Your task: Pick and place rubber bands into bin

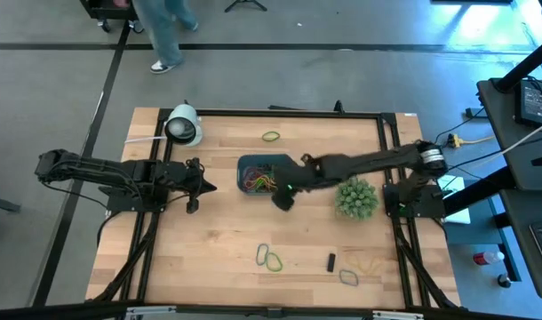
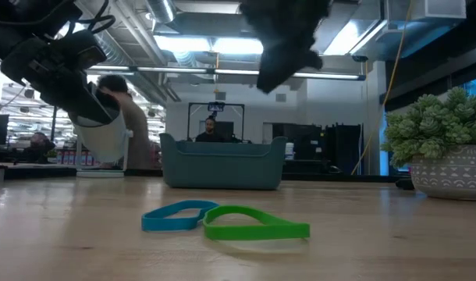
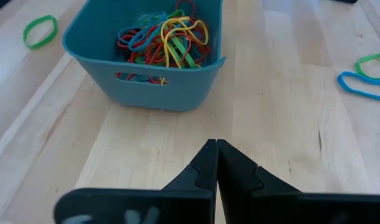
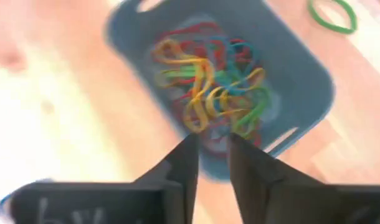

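The teal bin (image 1: 251,164) stands mid-table with a tangle of red, yellow, green and blue rubber bands (image 4: 209,87) lying inside it. More bands lie flat on the table: a green one (image 1: 270,136) at the far side, and a blue one (image 2: 175,215) and a green one (image 2: 253,222) near the front edge. My right gripper (image 4: 213,142) hangs above the bin's near right corner, its fingers slightly apart with nothing between them. My left gripper (image 3: 215,146) is shut, left of the bin and above bare table.
A spiky green plant in a pot (image 1: 356,197) stands right of the bin, under my right arm. A white dome (image 1: 183,124) sits at the far left. A small black block (image 1: 331,261) and further bands (image 1: 348,277) lie near the front right.
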`<action>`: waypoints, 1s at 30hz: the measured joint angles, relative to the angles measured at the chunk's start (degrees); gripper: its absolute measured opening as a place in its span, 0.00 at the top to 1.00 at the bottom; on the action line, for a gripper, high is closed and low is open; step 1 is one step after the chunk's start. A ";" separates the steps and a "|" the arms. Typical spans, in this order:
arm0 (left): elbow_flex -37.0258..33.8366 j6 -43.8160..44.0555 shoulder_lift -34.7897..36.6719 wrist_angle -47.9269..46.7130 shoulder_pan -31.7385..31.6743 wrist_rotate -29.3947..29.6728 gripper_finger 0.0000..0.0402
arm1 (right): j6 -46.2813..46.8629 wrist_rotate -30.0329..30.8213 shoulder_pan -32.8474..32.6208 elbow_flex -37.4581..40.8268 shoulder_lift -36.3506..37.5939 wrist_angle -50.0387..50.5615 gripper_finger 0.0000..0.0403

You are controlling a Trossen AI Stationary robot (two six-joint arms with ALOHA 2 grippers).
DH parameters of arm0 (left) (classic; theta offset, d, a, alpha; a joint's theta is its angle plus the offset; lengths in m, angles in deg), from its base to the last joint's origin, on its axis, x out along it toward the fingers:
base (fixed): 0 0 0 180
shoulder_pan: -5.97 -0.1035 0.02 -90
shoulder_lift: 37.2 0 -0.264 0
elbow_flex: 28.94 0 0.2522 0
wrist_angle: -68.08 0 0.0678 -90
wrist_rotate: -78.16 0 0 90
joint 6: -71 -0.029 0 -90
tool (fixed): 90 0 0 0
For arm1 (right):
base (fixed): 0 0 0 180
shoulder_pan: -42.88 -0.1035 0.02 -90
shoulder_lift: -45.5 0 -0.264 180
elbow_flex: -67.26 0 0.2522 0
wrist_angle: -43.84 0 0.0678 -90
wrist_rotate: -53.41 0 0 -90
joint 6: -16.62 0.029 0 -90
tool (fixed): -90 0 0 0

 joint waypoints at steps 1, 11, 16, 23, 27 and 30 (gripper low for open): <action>0.00 0.00 -0.23 0.06 0.00 0.00 1.00 | 0.32 1.03 -1.73 1.45 1.51 -1.32 0.83; 0.87 2.14 -5.70 2.74 4.07 0.69 1.00 | 1.26 13.86 -19.85 25.77 10.65 -36.06 0.96; 5.70 3.52 -13.58 2.73 11.05 6.60 1.00 | 1.51 14.68 -23.52 34.96 10.78 -46.84 0.91; 17.02 3.52 -29.16 2.75 18.94 12.37 0.99 | 11.68 14.88 -24.92 41.82 10.78 -52.89 0.92; 24.42 1.66 -38.97 2.74 21.53 11.44 0.99 | 12.02 14.86 -25.56 43.28 10.46 -53.57 0.95; 29.73 -1.87 -46.12 2.65 23.24 9.65 0.99 | 11.48 14.86 -25.67 43.35 10.46 -53.53 0.97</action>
